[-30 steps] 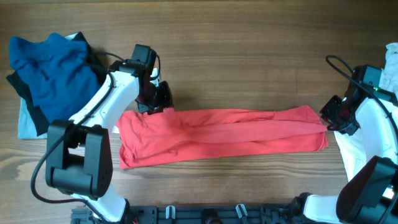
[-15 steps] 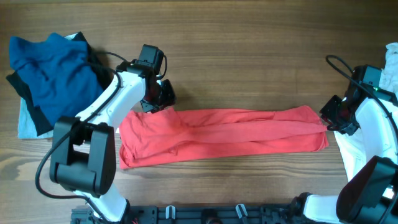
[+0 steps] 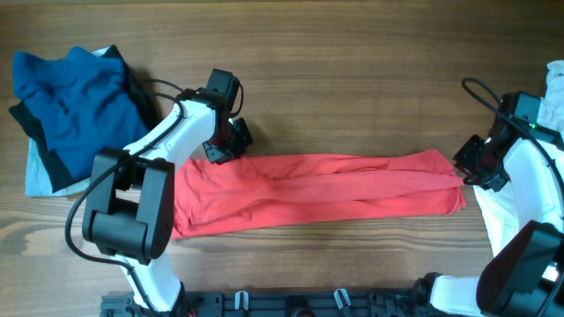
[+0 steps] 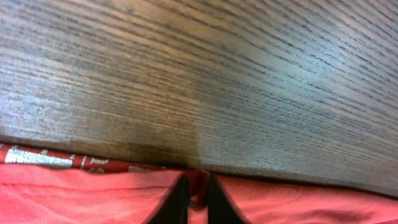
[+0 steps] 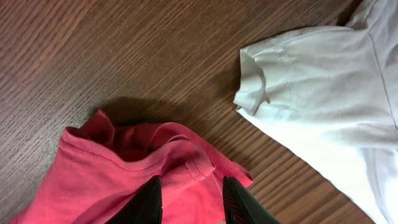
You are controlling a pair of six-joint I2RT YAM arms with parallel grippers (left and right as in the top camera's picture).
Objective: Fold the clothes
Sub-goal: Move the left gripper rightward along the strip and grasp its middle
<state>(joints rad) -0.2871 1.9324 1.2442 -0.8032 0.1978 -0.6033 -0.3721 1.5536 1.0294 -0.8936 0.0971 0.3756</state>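
A red garment lies as a long folded strip across the table's middle. At its upper left corner, my left gripper is shut on a pinch of the red cloth, which shows squeezed between the dark fingertips; the gripper sits at the cloth's far edge. My right gripper is at the strip's right end. In the right wrist view its jaws stand partly apart above the red garment with nothing held between them.
A pile of blue clothes on dark and white cloth sits at the far left. A white garment lies just right of the red strip's end, under the right arm. Bare wood stretches behind the strip.
My left gripper has come down and closed on the red garment's top edge. The right gripper and the right end have not moved.
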